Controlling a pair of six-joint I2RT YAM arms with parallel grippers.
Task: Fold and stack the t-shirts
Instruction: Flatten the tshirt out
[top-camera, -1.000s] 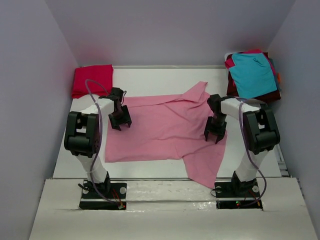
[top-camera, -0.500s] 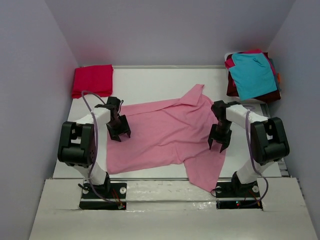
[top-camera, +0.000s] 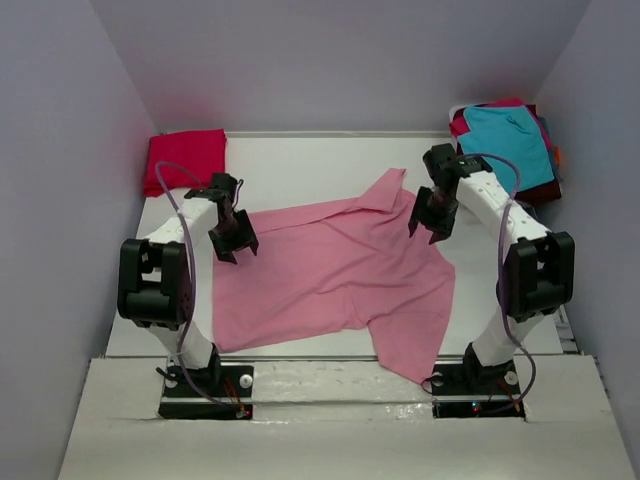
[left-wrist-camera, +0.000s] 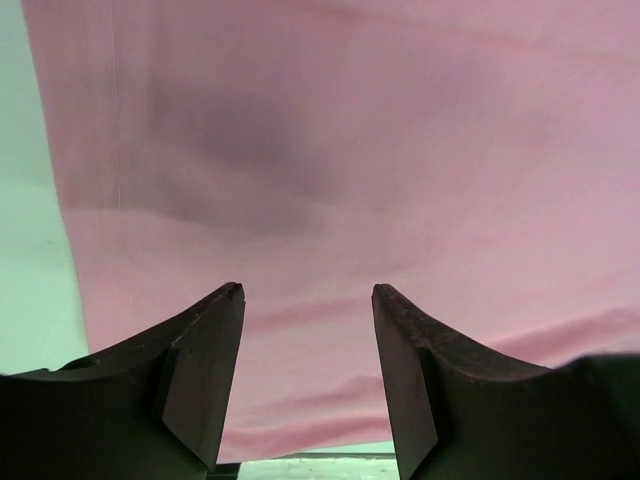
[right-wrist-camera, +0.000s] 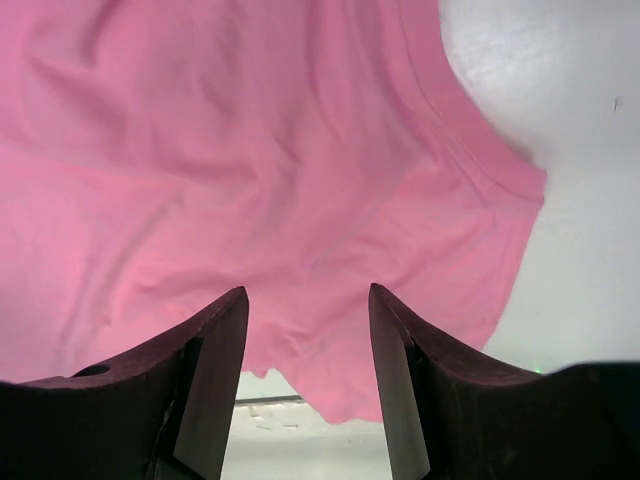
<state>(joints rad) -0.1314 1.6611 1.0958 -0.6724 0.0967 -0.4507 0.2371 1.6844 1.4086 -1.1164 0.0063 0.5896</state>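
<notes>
My light pink t-shirt (top-camera: 330, 275) lies rumpled across the desk (top-camera: 300, 160), one flap reaching the near edge. My left hand (top-camera: 233, 245) and right hand (top-camera: 432, 222) hover over its sides, spread and empty. I'd drop low and pinch matching far corners evenly, one layer each.

Bright even light, soft shadows — mostly sharp
</notes>
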